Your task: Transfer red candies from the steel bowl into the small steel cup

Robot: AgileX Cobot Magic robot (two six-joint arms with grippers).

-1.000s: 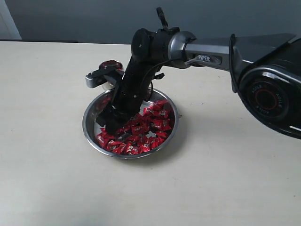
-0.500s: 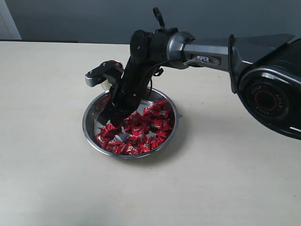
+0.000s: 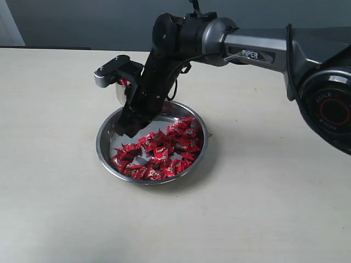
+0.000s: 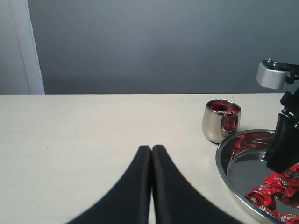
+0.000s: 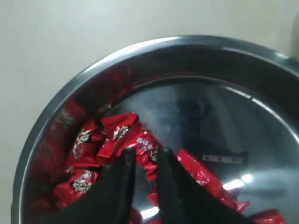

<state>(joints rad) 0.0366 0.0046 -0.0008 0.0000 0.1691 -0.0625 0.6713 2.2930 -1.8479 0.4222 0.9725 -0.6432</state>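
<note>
Right tool (image 3: 128, 128) hangs over the left part of the steel bowl (image 3: 99, 143), tips pointing down, raised above the heap. In the right wrist view its 2 fingers (image 5: 119, 186) stand a narrow slit apart, and a red wrapper shows in the slit at the tips. Whether that piece is pinched or only lies beyond the tips cannot be told.

Red candies (image 3: 164, 153) lie heaped across the near and right part of the bowl; the far-left floor shows bare steel. The bowl sits on the pale counter (image 3: 247, 208).

Small steel cup (image 4: 216, 122) stands upright on the counter just beside the bowl's rim; touching or not cannot be told. Red wrappers show inside it. In the exterior view the right arm hides most of it.

Left tool (image 4: 152, 148) is held high over bare counter, off to the side of the cup, its 2 fingers pressed together with nothing between.
</note>
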